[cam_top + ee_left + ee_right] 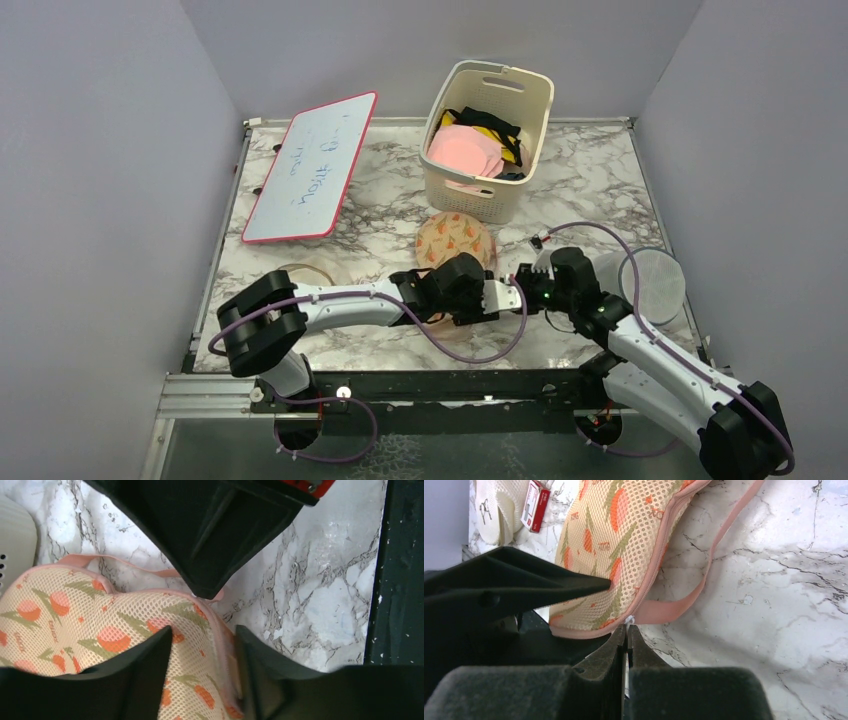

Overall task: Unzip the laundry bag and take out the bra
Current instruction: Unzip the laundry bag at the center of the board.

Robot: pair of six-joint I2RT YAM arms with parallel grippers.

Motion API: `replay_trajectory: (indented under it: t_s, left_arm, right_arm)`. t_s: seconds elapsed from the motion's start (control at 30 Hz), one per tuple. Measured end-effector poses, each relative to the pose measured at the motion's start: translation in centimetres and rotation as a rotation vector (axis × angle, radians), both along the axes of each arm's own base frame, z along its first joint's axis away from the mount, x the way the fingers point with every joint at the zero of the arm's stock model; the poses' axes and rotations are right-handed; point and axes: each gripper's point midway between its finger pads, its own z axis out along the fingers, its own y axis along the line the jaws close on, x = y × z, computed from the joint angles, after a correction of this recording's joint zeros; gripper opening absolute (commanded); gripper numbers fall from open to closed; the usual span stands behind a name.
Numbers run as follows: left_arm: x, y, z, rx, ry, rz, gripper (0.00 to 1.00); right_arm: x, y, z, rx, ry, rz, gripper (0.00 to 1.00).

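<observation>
Laundry bag (455, 238): I find it on the table (380, 215), just before the basket (478, 198).
Whiteboard (310, 165): back left of both.
Mesh cylinder (655, 285): right of bag.

- Top external: fixed high behind both arm bases (290, 378), facing forward and down; distant, taking in the whole bench (600, 190).
- Left wrist: close, looking down past the left end effector (204, 635).
- Right wrist: close, low, looking past the right end effector (627, 632).
- All three share the laundry bag (455, 240); the wrist views meet at its pink zip edge (660, 555).
</observation>
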Motion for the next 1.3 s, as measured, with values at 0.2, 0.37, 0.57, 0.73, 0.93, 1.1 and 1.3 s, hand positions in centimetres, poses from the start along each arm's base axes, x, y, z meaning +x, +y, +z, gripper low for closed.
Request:
replay_trajectory:
  t_s: [0.2,0.37,0.57,0.73,0.93,1.1,1.3]
  left_arm:
    - [0.2,0.5,0.4,0.018,-0.039,-0.012,0.03]
    - [0.1,0.8,1.2,0.030,-0.086,-0.042,0.00]
    - [-0.4,2.0,0.9,0.078,-0.112,-0.086,0.00]
    - [-0.8,3.0,1.7,0.077,-0.140,-0.118,0.00]
    - [-1.2,3.7,2.2,0.068,-0.160,-0.142,0.00]
    - [-1.2,4.0,1.9,0.081,-0.164,-0.149,0.00]
    - [-0.8,4.2,1.8,0.094,-0.182,-0.138,0.00]
  right_arm:
    - [0.0,-0.1,-0.5,-0.015,-0.001,0.004,0.01]
    - [0.4,-0.1,-0.6,-0.019,-0.009,-0.006,0.01]
    - [1.6,-0.2,-1.3,-0.051,-0.025,-0.041,0.01]
    - [3.6,-0.6,-2.7,-0.106,-0.042,-0.102,0.01]
    - [6.8,-1.4,-5.0,-0.205,-0.079,-0.184,0.01]
    - [9.5,-2.0,-4.4,-0.250,-0.159,-0.249,0.01]
    - [10.1,-2.2,-2.4,-0.240,-0.229,-0.258,0.01]
